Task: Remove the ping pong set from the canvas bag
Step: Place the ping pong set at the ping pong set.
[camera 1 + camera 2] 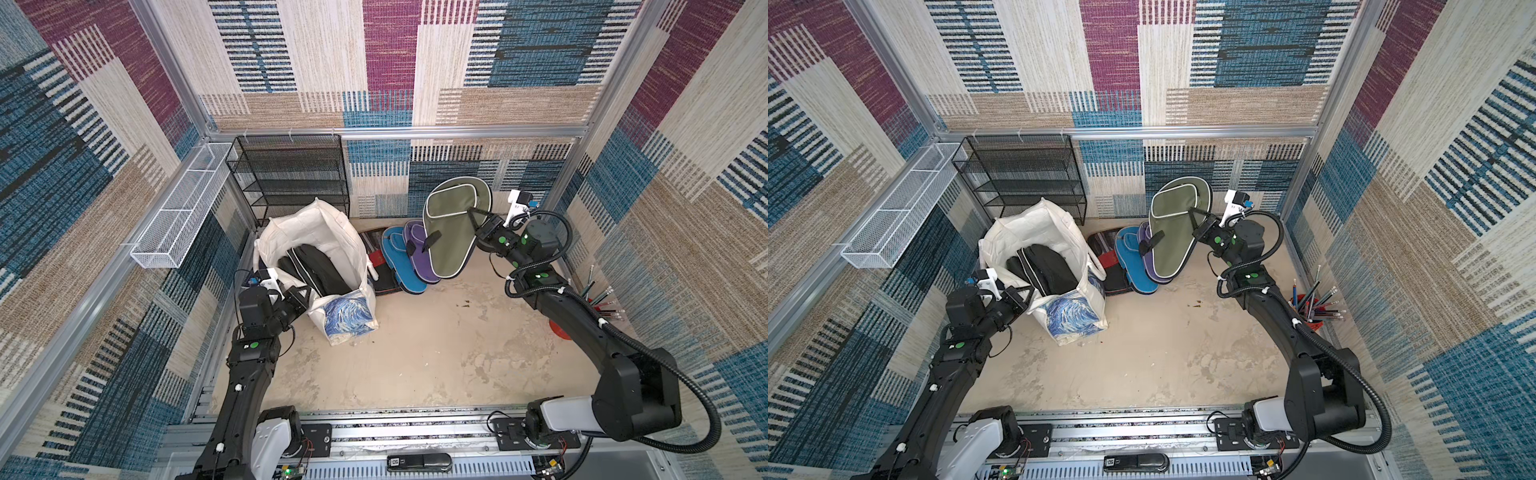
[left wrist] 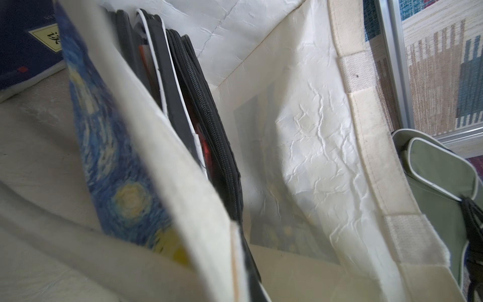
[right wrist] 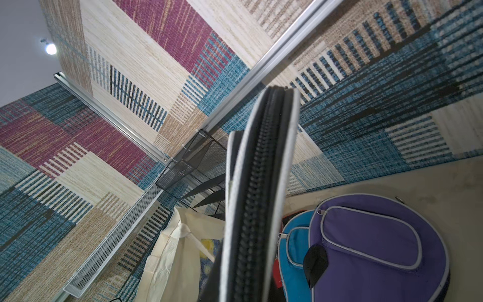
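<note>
The cream canvas bag (image 1: 291,226) (image 1: 1025,224) stands open at the left of the floor, its blue-and-yellow print facing the front. My left gripper (image 1: 305,297) (image 1: 1027,295) is shut on the bag's near rim (image 2: 183,183). Black zippered paddle cases (image 1: 316,270) (image 2: 203,104) stand upright inside it. My right gripper (image 1: 473,216) (image 1: 1196,216) is shut on an olive-green paddle case (image 1: 449,232) (image 1: 1173,237) of the ping pong set. The case hangs outside the bag at the back right, above other cases. Its zippered edge (image 3: 258,196) fills the right wrist view.
A blue case (image 1: 399,257), a purple case (image 3: 366,248) and a black-and-red one (image 1: 386,278) lie stacked against the back wall, right of the bag. A black mesh shelf (image 1: 291,174) stands behind the bag. A white wire basket (image 1: 183,208) hangs on the left wall. A red pencil cup (image 1: 594,307) stands at the right wall.
</note>
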### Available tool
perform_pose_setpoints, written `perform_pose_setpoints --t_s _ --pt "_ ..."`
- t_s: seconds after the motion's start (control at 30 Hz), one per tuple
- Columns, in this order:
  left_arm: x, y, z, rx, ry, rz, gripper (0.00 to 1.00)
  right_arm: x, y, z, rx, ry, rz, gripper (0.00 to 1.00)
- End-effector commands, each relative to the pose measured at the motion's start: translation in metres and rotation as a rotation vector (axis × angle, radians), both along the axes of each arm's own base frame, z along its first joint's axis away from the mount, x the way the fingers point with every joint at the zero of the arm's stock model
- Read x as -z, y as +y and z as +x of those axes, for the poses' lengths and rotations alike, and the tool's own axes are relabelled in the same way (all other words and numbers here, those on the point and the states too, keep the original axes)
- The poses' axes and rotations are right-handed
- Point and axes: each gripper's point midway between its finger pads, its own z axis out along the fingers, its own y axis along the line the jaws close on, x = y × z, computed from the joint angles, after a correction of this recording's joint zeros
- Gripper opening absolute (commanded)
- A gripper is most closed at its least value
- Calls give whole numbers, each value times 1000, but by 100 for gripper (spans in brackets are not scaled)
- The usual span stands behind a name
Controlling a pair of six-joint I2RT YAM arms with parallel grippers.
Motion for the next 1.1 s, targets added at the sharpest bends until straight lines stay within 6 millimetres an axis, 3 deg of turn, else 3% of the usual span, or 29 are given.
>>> perform_pose_setpoints --t_s 0.0,0.17,0.37,0.8,1.07 --pt "-8 3 3 1 -34 43 0 -1 -7 0 -42 -33 109 0" --pt "-8 3 2 0 -33 48 0 42 -26 12 -23 44 159 0" --pt "-9 2 3 3 -33 46 0 79 -29 26 -47 88 221 0" --pt "-6 2 2 9 -23 57 0 144 -27 60 -75 148 306 0" --pt "-6 3 2 8 -22 65 0 162 -32 75 -40 155 270 0"
